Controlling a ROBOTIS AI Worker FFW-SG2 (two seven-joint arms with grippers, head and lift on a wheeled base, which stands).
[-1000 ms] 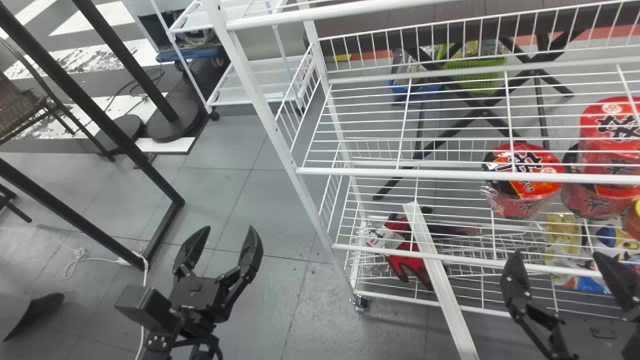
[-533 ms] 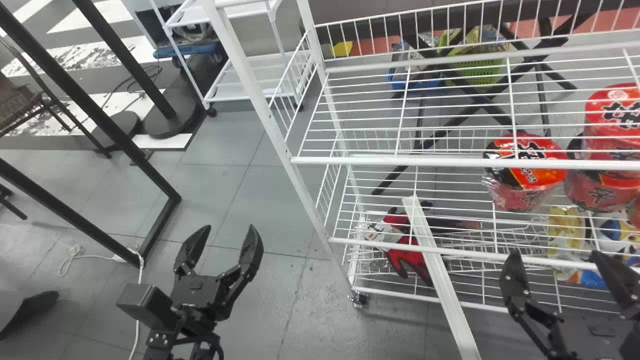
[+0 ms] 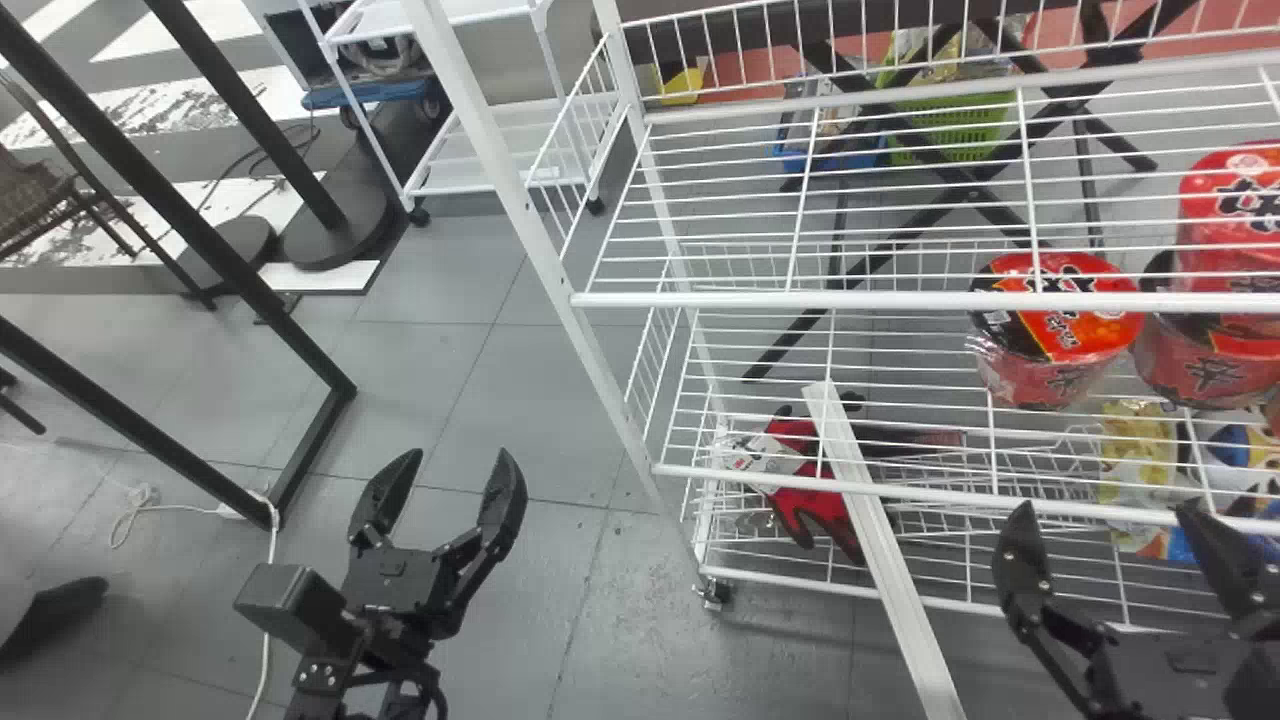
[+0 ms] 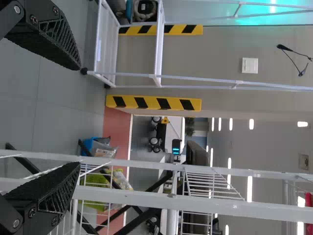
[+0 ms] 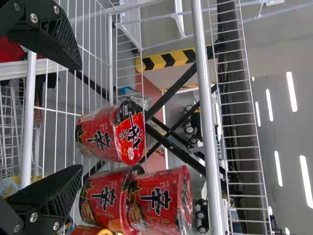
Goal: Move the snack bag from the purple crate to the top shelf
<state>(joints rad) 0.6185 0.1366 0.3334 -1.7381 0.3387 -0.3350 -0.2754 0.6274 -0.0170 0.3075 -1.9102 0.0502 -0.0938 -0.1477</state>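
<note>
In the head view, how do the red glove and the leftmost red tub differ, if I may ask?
The red glove looks floppy and splayed, while the red tub is round and firm-looking. The glove lies low in the rack; the tub stands upright, higher. Both show red and black.

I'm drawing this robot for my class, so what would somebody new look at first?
Probably the bright red tubs, on the right of the white wire rack in the head view. Then the black left gripper and right gripper, spread open near the bottom. Something red and black sits low on the rack, partly behind a slanting white bar.
</note>
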